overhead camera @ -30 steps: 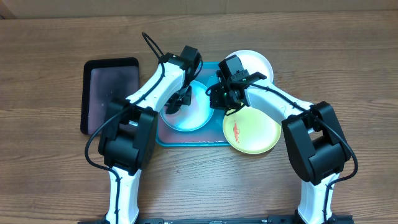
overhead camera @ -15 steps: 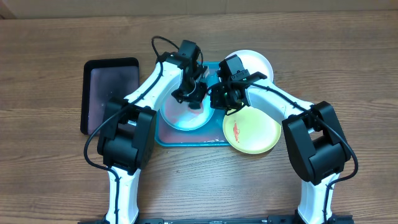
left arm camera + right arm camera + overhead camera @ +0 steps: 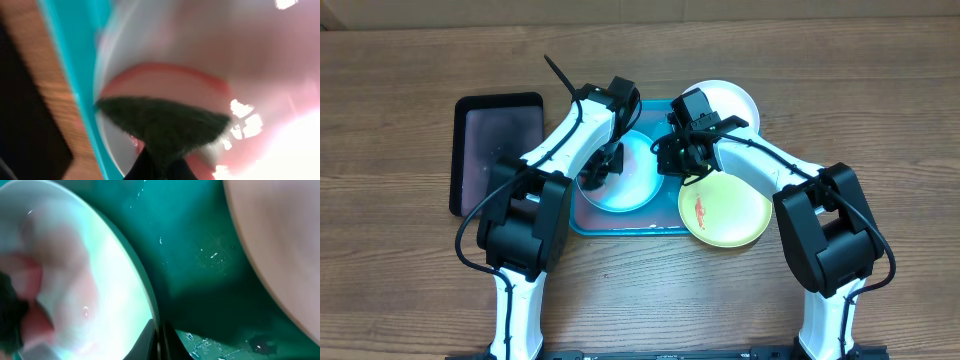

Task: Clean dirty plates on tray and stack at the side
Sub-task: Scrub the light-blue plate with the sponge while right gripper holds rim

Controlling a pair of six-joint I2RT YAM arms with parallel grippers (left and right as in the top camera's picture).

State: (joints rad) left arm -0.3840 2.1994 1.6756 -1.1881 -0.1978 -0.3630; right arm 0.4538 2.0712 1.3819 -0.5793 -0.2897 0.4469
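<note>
Here, arm (image 3: 563,143) bent inward, the left hand (image 3: 602,168) presses sponge (image 3: 165,125) onto blue plate (image 3: 638,183).

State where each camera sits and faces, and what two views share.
Overhead: above the table, looking down at the turquoise rectangular plastic tray; left arm and right arm show.
Left wrist: close over the round light blue plastic plate; its jaws hold a dark green pad.
Right wrist: close over tray floor; jaws' tips below.
Shared: both wrist views show that plate.
</note>
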